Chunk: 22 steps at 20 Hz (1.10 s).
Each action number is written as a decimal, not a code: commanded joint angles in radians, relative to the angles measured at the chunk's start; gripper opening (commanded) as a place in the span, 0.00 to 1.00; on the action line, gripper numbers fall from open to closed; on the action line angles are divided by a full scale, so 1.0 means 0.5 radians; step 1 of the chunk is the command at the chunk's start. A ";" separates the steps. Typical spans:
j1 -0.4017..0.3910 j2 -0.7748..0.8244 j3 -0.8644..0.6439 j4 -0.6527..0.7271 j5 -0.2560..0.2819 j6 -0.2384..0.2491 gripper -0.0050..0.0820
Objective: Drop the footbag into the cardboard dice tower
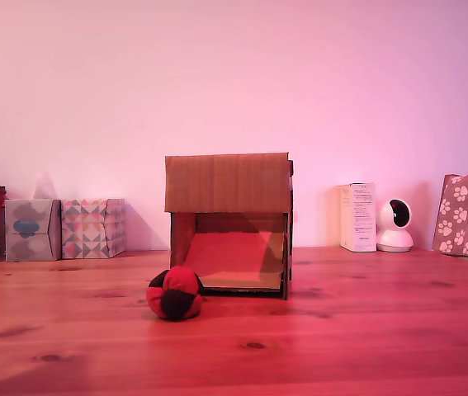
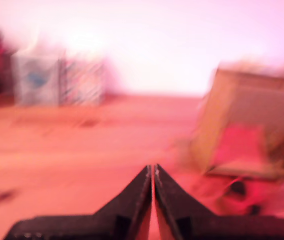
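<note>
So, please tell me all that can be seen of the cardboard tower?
The tower is a brown corrugated cardboard box, roughly cubic, standing upright on the wooden table. Its upper front is a solid panel; below it an opening shows a sloped ramp inside. The footbag lies at its front corner on the exterior view's left, close or touching.

End effector (image 2: 153,172): two matte black fingers (image 2: 131,200), wedge-shaped, tapering to thin tips, widening onto a flat black base. Wrist view is blurred; no markings, screws or cables discernible.
</note>
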 commanded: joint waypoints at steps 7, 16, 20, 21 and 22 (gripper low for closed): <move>-0.077 0.292 0.311 0.011 0.419 -0.044 0.03; -0.552 1.074 0.325 0.208 0.544 0.127 0.03; -0.700 1.450 0.325 0.417 0.453 0.224 0.03; -0.721 1.531 0.325 0.478 0.449 0.233 0.03; -0.740 1.609 0.325 0.549 0.450 0.248 0.03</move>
